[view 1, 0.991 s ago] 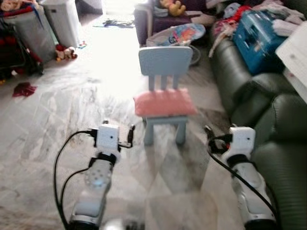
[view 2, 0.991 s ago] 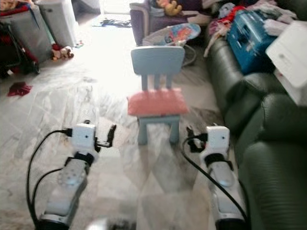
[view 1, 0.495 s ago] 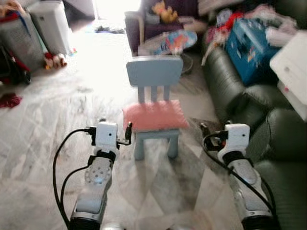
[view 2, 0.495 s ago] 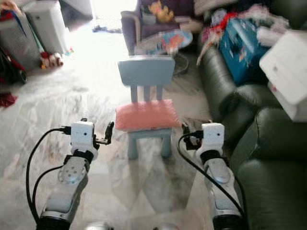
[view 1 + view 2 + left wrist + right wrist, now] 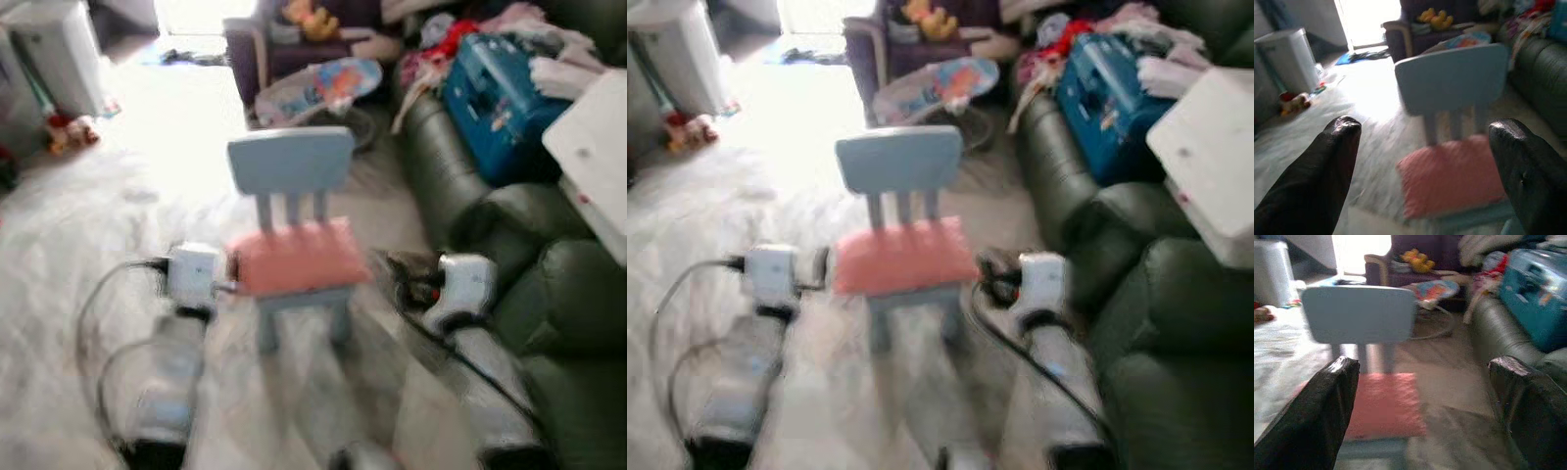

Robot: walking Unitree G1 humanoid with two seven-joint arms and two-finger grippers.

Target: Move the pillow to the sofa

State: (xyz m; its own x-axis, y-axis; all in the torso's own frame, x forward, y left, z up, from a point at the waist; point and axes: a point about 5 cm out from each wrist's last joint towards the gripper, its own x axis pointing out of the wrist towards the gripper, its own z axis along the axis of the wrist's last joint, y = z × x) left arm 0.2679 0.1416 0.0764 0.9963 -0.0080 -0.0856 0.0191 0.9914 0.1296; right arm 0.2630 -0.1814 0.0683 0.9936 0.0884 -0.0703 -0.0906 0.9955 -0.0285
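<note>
- Left gripper: fingers spread wide apart, empty, raised just beside the near left corner of the chair seat.
- Right gripper: fingers likewise spread apart and empty, held at the seat's right side, between chair and sofa.
- Pillow: pink, flat on the seat of the small light-blue chair; framed between the black fingers in the left wrist view; not touched by either gripper.
- Sofa: dark green, along the right of the scene, just beside the chair; heaped at the far end with a blue case, a white box and loose clothes.
- Armchair: dark purple, well beyond the chair, holding a yellow soft toy.
- Baby bouncer: on the floor between armchair and chair, contents too blurred to tell.
- White bin: far left, lid closed.
- Head views: blurred throughout.
</note>
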